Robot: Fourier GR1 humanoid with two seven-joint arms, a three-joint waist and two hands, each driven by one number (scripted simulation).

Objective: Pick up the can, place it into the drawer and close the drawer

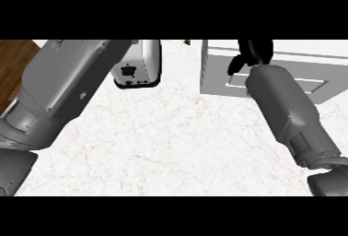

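Starting at the left: a strip of brown wooden floor (14,64) shows beyond the counter's edge. Item one, the left forearm (58,87), grey, broad, rising from the lower left corner and slanting up toward the top middle; its hand lies past the upper edge of the view, so nothing can be said of its fingers.

Item two, a white appliance (141,62) with a black rim, like a toaster, just beside that forearm and partly covered by it, standing on the white marbled counter (170,143).

Item three, the drawer unit (285,69), a pale grey box at upper right, resting on the counter, its recessed front panel turned up toward the view. Whether the drawer stands open or closed is not clear from here.

Item four, the right forearm (289,113), grey, running from the lower right corner up across the drawer's front. Its black right hand (250,54) hangs over the unit's top, fingers bent downward; whether they close on anything cannot be told.

Can: not seen anywhere on the counter; its place cannot be given.
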